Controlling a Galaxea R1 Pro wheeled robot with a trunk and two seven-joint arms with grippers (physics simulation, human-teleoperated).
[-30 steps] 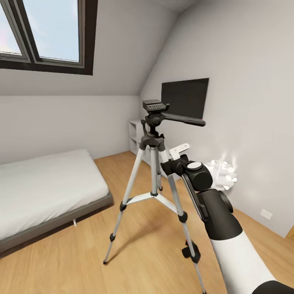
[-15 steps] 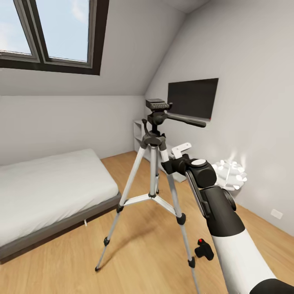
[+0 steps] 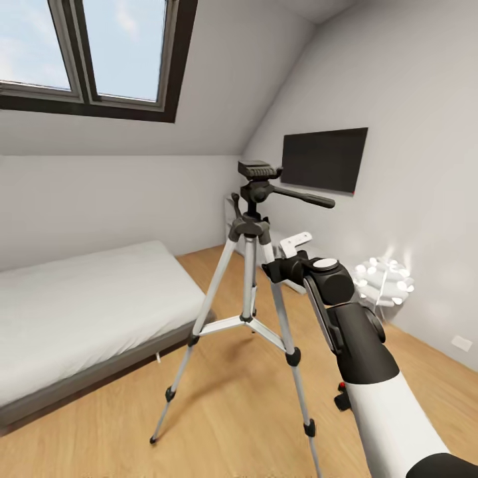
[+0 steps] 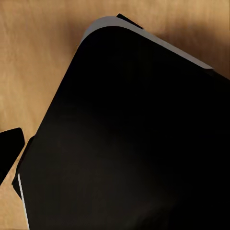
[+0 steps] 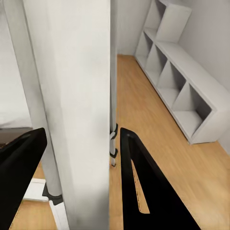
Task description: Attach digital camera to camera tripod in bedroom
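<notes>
A: Room noted: attic bedroom point(image 3: 219, 79), sloped white ceiling, dark-framed skylight point(image 3: 86, 60), wood floor point(image 3: 226, 411). A low grey bed point(image 3: 86, 318) with a white mattress is seen along the far wall; a dark wall screen point(image 3: 324, 159) is mounted on the right wall, with a white petal-shaped lamp point(image 3: 384, 282) below it.

B: Task items?

A: The camera tripod point(image 3: 255, 265) is recorded standing on the floor, legs spread, pan head and long handle at the top. The digital camera point(image 3: 342, 398) is seen on the floor just right of the tripod's near leg, mostly hidden behind the right arm point(image 3: 358, 345).

B: End effectors?

A: In the right wrist view the right gripper point(image 5: 79, 158) is holding a tripod leg point(image 5: 72, 96) between its fingers. White cube shelves point(image 5: 182, 81) are logged behind it. The left gripper: cannot be told; a dark rounded body point(image 4: 129, 139) over the floor is seen in its wrist view.
</notes>
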